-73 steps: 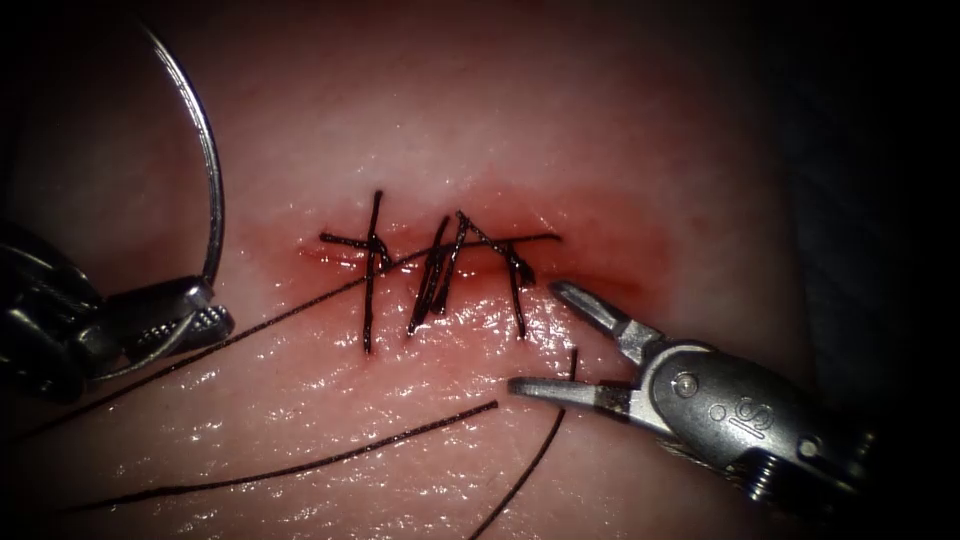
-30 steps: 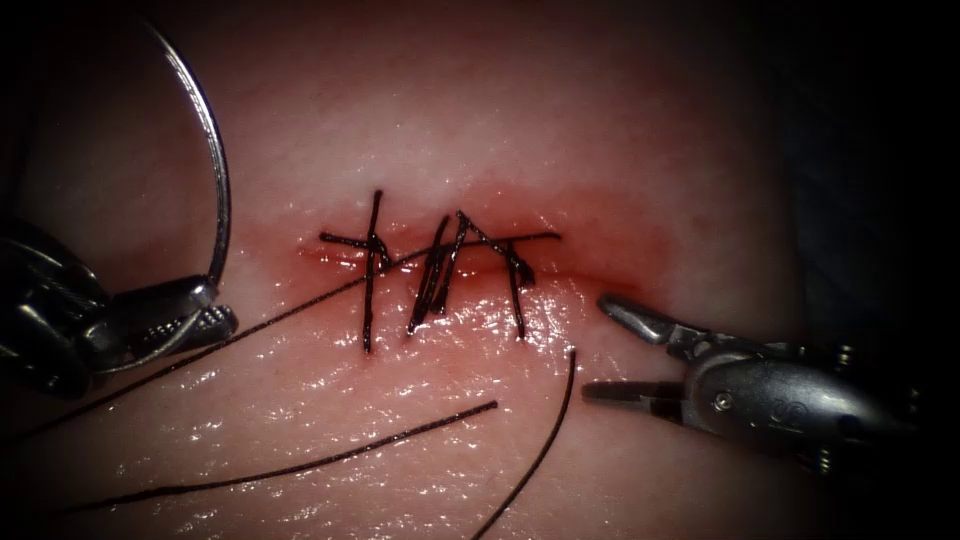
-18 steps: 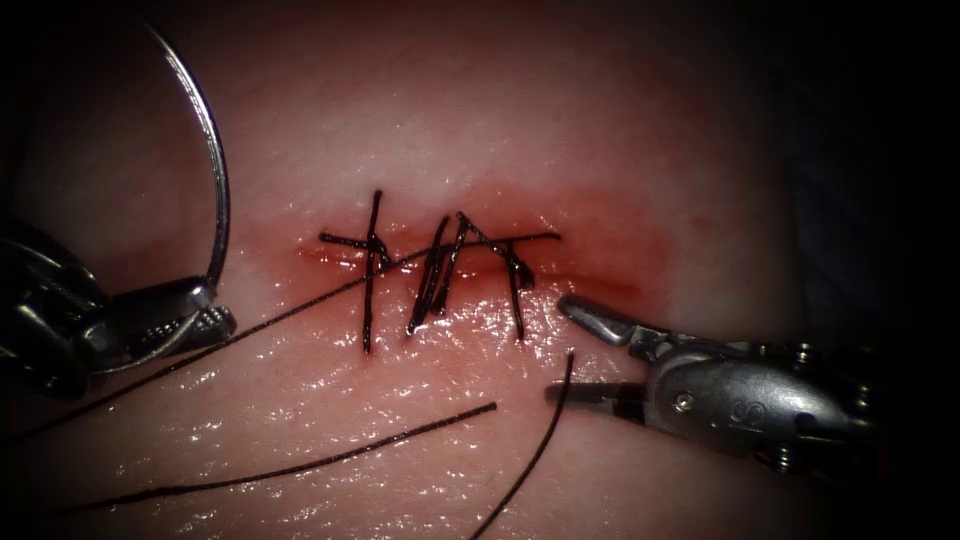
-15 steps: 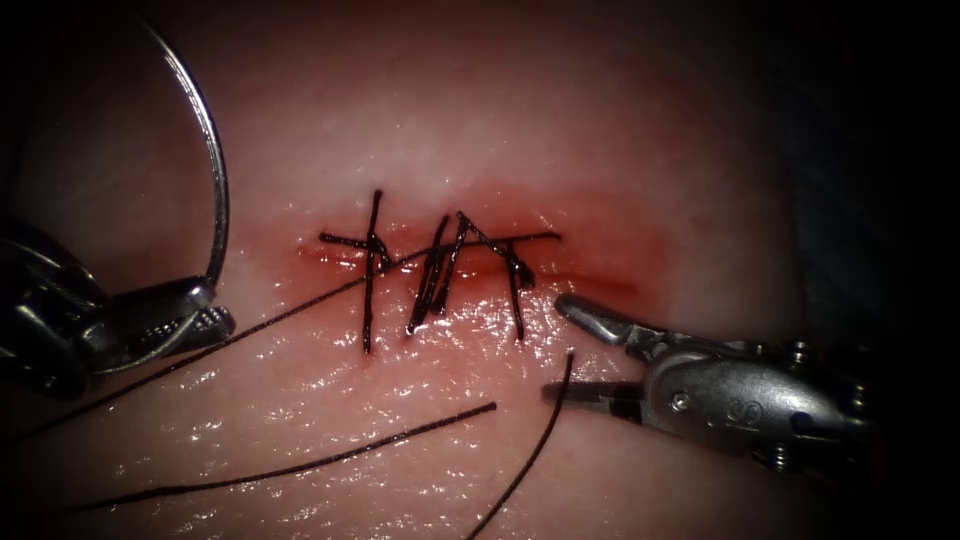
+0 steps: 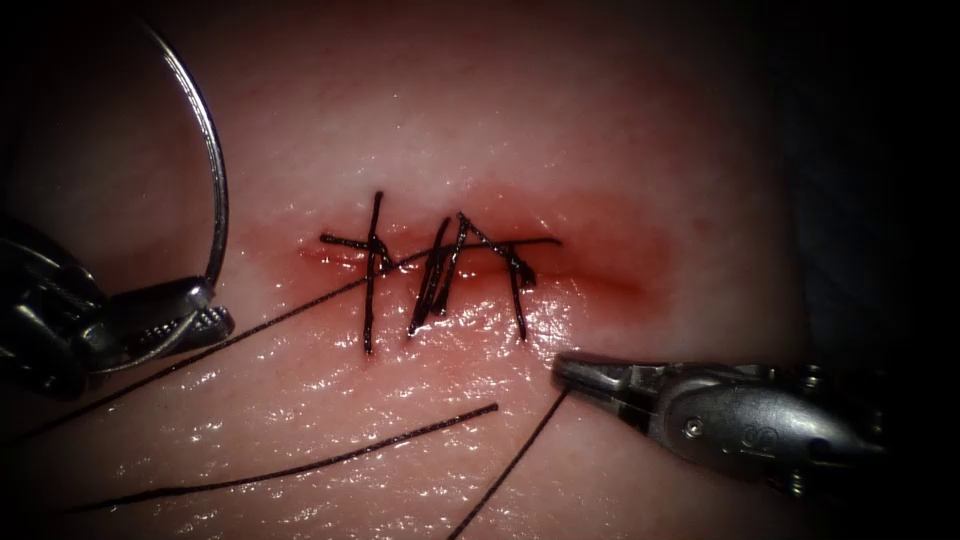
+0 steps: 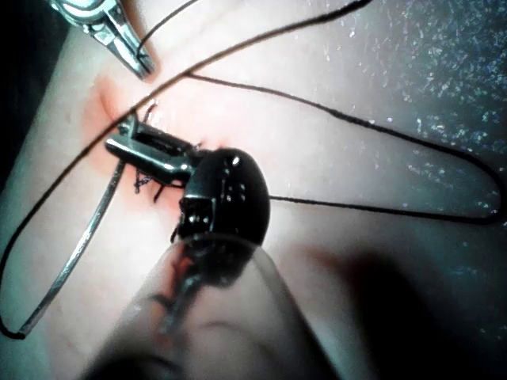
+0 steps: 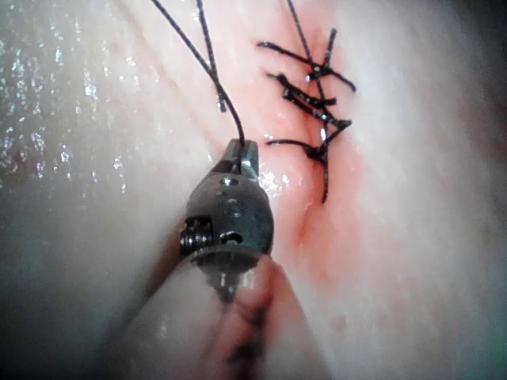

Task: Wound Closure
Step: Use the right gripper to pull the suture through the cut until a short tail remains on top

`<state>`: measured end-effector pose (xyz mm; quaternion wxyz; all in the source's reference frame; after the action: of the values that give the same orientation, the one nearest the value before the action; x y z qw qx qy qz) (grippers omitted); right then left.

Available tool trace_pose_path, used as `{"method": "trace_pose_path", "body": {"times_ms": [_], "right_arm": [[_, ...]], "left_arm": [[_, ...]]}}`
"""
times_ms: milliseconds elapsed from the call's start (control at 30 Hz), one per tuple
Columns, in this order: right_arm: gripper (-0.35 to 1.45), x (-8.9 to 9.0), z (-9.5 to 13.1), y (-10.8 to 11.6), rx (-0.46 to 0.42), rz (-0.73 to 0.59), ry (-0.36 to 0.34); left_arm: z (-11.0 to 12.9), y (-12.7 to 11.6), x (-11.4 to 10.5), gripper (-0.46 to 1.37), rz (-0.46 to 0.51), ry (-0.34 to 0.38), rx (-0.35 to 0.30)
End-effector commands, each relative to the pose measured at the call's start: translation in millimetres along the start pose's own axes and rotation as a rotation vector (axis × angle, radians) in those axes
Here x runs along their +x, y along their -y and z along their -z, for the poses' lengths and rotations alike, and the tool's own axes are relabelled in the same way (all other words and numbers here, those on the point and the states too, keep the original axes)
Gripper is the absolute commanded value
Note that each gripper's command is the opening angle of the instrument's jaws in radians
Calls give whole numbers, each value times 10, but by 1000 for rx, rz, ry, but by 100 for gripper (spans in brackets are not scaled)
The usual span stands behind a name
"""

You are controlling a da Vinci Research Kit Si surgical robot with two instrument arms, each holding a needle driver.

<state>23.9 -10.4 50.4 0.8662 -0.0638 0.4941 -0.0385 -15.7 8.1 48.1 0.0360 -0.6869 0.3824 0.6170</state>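
The tissue (image 5: 450, 120) carries a cut (image 5: 590, 280) crossed by several dark stitches (image 5: 440, 265). At the far left, my left tool (image 5: 215, 318) is shut on the curved needle (image 5: 215, 180), gripping it near one end. The long arc rises above the jaws, free of the tissue. The same grip appears in the left wrist view, left tool (image 6: 119, 142) on needle (image 6: 79, 253). Right of and below the stitches, my right tool (image 5: 565, 370) is shut on the end of a loose thread (image 5: 510, 455). The right wrist view shows those jaws (image 7: 240, 154) pinching that thread (image 7: 210, 71).
A long thread (image 5: 250, 335) runs from the stitches down to the left, past the left tool. Another loose strand (image 5: 330, 458) lies on the glistening tissue below it. Red fluid (image 5: 620, 250) stains the tissue around the cut's right end.
The right tool's jaws stood open around the thread's end; they have moved down a little and shut on it. The left tool and needle have stayed put.
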Motion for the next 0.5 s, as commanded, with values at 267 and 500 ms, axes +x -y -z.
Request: {"method": "trace_pose_path", "body": {"times_ms": [267, 500], "right_arm": [[-35, 39, 2, 28, 71, 23, -16], [-35, 77, -2, 53, 104, 36, -37]], "left_arm": [[0, -1, -1, -35, 0, 0, -3], [-1, -3, -1, -35, 5, 1, -2]]}}
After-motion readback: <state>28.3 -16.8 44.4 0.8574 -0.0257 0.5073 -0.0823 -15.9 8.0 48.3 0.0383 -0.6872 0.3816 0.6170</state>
